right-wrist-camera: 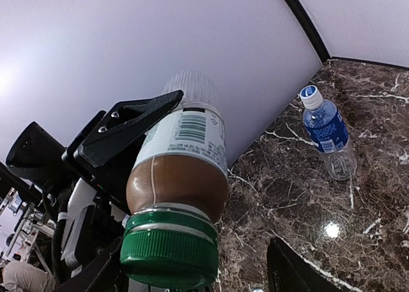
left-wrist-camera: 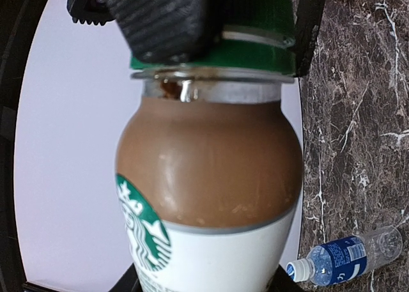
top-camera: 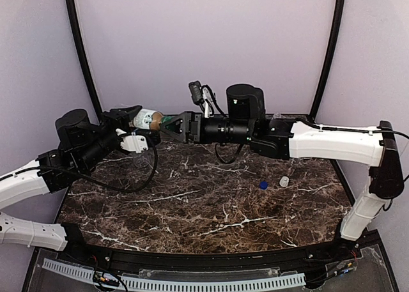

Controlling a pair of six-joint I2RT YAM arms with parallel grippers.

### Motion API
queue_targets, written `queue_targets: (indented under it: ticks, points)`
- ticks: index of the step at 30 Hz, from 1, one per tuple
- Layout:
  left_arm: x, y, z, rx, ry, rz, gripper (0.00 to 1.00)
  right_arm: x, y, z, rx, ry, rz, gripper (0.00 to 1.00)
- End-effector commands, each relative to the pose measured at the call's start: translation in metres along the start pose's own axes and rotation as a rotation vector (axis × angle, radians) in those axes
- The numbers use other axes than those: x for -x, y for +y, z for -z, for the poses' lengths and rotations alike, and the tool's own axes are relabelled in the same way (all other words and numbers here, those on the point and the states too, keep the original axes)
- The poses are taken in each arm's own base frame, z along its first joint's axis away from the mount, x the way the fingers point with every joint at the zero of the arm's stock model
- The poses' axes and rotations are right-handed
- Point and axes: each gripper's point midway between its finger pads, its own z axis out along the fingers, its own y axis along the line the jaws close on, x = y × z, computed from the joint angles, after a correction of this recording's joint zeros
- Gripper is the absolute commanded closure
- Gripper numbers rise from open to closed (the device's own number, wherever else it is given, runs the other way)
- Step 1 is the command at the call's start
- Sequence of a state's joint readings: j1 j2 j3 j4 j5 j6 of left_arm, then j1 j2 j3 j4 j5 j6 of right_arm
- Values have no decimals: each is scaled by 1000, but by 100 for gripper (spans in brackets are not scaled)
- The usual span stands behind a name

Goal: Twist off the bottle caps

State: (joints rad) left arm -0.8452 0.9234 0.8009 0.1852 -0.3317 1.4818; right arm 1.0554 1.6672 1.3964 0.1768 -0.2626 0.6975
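Green cap (right-wrist-camera: 169, 250) facing right claw (top-camera: 167, 127) along axis of level bottle (right-wrist-camera: 182, 158), straddled with visible gap; left claw (top-camera: 133, 127) clamped on body.

My feed shows left arm (top-camera: 25, 183) and right arm (top-camera: 332, 142) – white shell links, black joints. Fat black cylinder motor (top-camera: 246, 100) atop right forearm. Thin black cables (top-camera: 144, 177) loop off left wrist (I see another under right). Left-arm finger (right-wrist-camera: 128, 129) – matte black, two silver screws. Right-arm finger (left-wrist-camera: 160, 20) cross-hatched.
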Motion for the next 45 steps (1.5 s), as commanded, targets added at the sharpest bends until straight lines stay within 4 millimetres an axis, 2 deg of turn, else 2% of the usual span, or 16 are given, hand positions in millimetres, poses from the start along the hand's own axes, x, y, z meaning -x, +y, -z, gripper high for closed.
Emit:
queue_targets:
  ticks: [1, 3, 8, 9, 14, 15, 20, 22, 24, 26, 28, 33, 35, 41, 45]
  points:
    - [-2, -2, 1, 11, 9, -1, 76, 7, 7, 4, 25, -19, -51, 35]
    - [-3, -3, 1, 9, 7, -2, 76, 7, 7, 5, 24, -24, -51, 43]
    - [-3, -7, 2, 0, 5, -8, 77, 9, 6, 3, 21, -29, -41, 51]
    - [-2, -7, 2, -2, 2, -8, 77, 10, 6, 3, 18, -32, -39, 56]
    - [-3, -9, 3, -5, 2, -5, 77, 10, 3, 2, 1, -35, -35, 95]
    - [-3, -9, 3, -5, 2, -6, 77, 10, 4, 2, 4, -30, -31, 100]
    - [-2, -10, 4, -9, -4, 1, 77, 8, 12, 0, 14, 6, 67, 100]
    - [0, -10, 5, -22, -14, 18, 77, 8, 24, 2, 3, 1, 228, 100]
    - [3, -12, 8, -54, -35, 52, 78, 4, 38, 5, -45, -13, 503, 100]
    - [8, -18, 12, -107, -67, 83, 79, -11, 51, 7, -92, -4, 847, 100]
    - [12, -29, 17, -176, -94, 99, 81, -30, 56, 9, -143, 24, 1161, 100]
    - [22, -46, 26, -284, -147, 127, 83, -68, 45, 8, -193, 153, 1723, 100]
    - [24, -52, 30, -324, -159, 131, 83, -75, 40, 7, -238, 197, 1916, 100]
    - [23, -62, 33, -372, -157, 127, 84, -68, 29, 7, -473, 181, 2506, 100]
    - [23, -64, 33, -377, -156, 122, 84, -63, 31, 2, -547, 206, 2646, 100]
